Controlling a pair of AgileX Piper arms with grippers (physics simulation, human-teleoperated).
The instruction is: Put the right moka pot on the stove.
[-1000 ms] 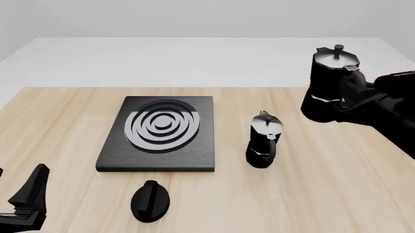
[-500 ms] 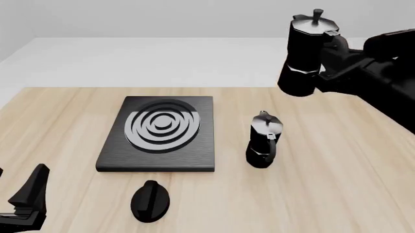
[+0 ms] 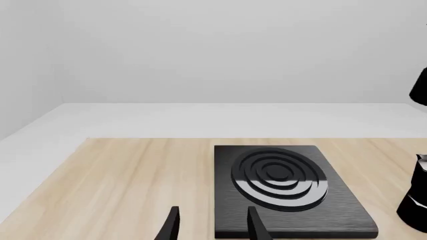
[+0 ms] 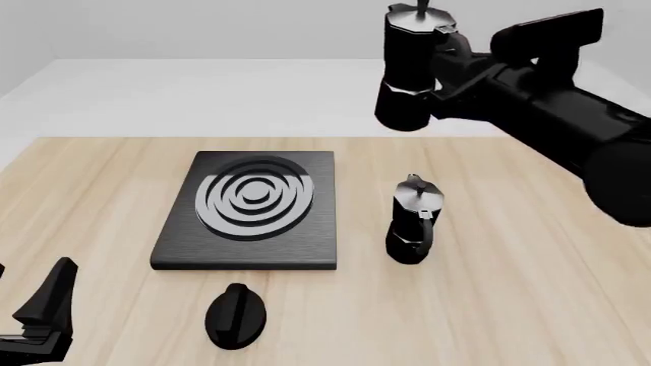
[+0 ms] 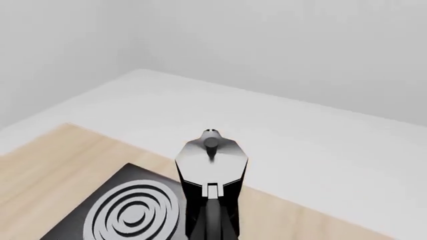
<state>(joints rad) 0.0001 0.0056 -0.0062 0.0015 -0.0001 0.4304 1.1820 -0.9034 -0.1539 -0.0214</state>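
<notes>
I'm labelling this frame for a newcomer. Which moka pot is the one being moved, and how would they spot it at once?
Start at the stove, the black slab with silver rings on the table. Up and to its right, the right gripper holds the right moka pot by its handle side. Unlike the other moka pot, standing on the wood beside the stove, this one hangs in the air.

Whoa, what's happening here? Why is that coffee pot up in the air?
The right gripper is holding one moka pot by its handle, high above the wooden table. It's meant to go on the stove, which has nothing on it yet. A second moka pot stands on the table beside the stove, with a small black knob nearer the camera. The left gripper sits idle and open, low at the near left.
</notes>
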